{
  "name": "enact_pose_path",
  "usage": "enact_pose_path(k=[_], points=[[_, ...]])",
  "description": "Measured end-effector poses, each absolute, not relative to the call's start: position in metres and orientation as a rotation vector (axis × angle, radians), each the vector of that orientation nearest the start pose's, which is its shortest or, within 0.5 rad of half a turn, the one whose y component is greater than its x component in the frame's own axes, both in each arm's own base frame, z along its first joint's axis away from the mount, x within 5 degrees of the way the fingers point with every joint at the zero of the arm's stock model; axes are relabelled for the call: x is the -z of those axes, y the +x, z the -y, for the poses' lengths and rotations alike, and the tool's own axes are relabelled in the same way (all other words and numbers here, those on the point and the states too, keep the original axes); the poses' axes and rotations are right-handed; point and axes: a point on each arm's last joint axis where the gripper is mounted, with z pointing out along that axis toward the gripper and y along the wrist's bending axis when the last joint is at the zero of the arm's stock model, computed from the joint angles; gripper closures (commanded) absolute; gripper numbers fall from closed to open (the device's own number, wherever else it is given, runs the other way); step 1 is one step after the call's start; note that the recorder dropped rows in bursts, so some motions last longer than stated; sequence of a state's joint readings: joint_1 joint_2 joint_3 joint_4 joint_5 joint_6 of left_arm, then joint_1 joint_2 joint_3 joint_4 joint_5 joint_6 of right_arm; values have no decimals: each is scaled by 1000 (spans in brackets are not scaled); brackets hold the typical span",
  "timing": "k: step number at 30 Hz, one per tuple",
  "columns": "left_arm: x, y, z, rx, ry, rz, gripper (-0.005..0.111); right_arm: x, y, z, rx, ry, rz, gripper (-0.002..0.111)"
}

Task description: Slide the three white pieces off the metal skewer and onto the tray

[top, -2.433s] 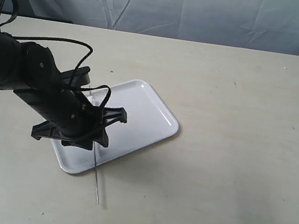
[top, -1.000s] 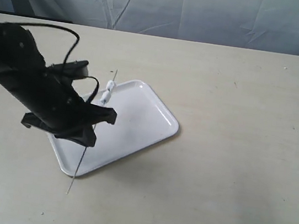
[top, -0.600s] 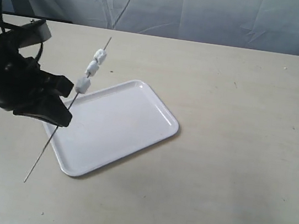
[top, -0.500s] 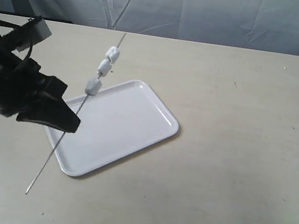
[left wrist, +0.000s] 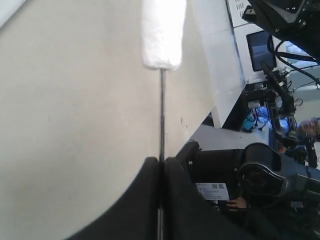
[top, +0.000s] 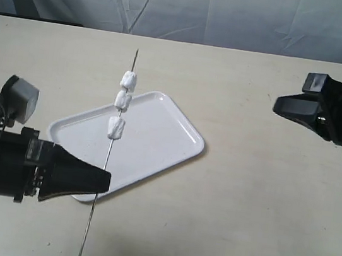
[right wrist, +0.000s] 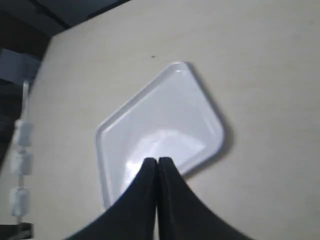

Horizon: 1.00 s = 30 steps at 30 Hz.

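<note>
Surroundings: a pale beige table (top: 257,197) backed by a creased grey-blue cloth backdrop (top: 238,13); nothing stands between the cameras and the work.

Task items: a flat white glossy rectangular plastic tray (top: 171,128) with rounded corners and a low rim lies at an angle on the table, left of centre, bare; a long thin grey metal skewer (top: 103,169) is held steeply upright, crossing in front of the tray in the exterior view; its lower end reaches the picture's edge, so contact with the table cannot be judged. Three small white cube-like pieces (top: 123,99) sit threaded on its upper half, spaced slightly apart, the lowest in front of the tray, the top one past its far rim.

Arms: the left gripper (left wrist: 161,162) lies low and level, pointing right, fingers clamped tight on the skewer below the pieces; the right gripper (top: 282,105) reaches in from the right, well apart from the tray, fingers pressed together, holding nothing.
</note>
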State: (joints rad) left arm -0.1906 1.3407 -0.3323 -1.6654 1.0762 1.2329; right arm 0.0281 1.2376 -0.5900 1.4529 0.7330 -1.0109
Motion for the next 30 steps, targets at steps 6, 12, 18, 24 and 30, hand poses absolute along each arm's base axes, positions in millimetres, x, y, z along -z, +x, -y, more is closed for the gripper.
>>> enact_pose_path(k=[6,12,18,24,30], points=[[-166,135,104,1509,189,-2362,107,-224,240,-88,-1369,-128,-2132,107],[-158,144,98,1309,152,-2418,107,-183,258,-116,-1451,-231,-2228,86],[-168,164,102,1334,90,-2398,107,-165,275,-156,-1640,-386,-2219,71],[-164,172,109,1478,47,-2418,107,-166,287,-188,-1666,-510,-2186,71],[-158,172,112,1590,28,-2434,107,-171,294,-201,-1601,-549,-2180,71]])
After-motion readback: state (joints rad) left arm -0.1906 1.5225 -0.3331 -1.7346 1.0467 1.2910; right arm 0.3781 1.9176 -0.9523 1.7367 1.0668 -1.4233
